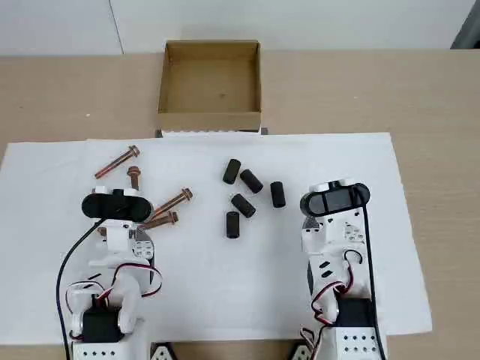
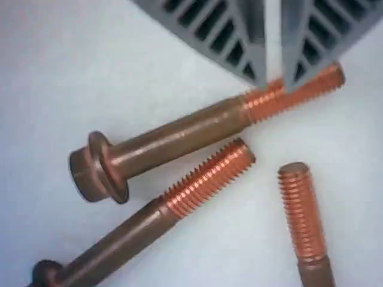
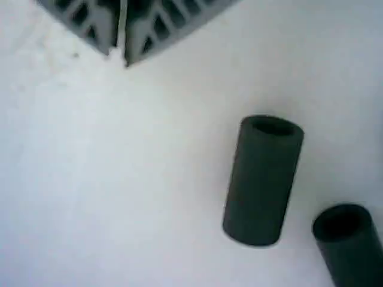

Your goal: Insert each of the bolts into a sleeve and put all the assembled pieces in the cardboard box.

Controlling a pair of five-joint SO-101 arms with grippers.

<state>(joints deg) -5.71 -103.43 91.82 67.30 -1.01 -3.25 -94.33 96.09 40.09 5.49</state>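
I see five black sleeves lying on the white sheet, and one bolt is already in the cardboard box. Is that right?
Not quite. The high view shows no bolt in the cardboard box. The bolts all lie on the white sheet. You are right about the rest: five black sleeves lie on the white sheet.

Looks like a robotics lab bench: plain wooden table [image 1: 435, 90], white sheet [image 1: 360, 157] spread flat beneath the left gripper [image 2: 272, 78] fingertips, bare white wall [image 1: 300, 22] far beyond them, two small arms [image 1: 112, 247] with loose wiring [image 1: 71, 289] behind.
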